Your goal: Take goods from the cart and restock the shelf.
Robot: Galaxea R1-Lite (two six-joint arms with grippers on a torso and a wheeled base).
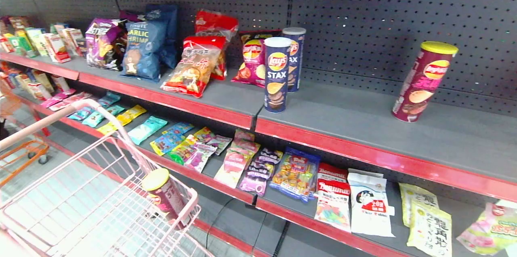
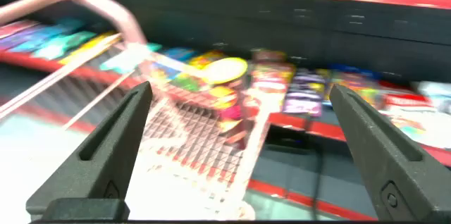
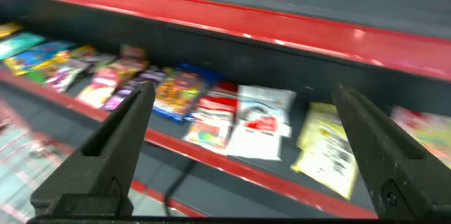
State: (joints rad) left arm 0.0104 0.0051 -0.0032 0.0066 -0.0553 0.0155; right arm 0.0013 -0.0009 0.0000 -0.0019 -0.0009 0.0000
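Note:
A maroon chip can with a yellow lid leans in the front corner of the pink wire cart; the left wrist view shows the same chip can between and beyond my open left gripper. Another maroon can stands tilted on the upper grey shelf, to the right of two upright blue cans. My open right gripper faces the lower shelf's snack packets, holding nothing.
Chip bags and boxes crowd the left part of the upper shelf. Flat candy and snack packs line the lower shelf. An orange cart stands at the far left. Bare shelf room lies between the blue cans and the maroon can.

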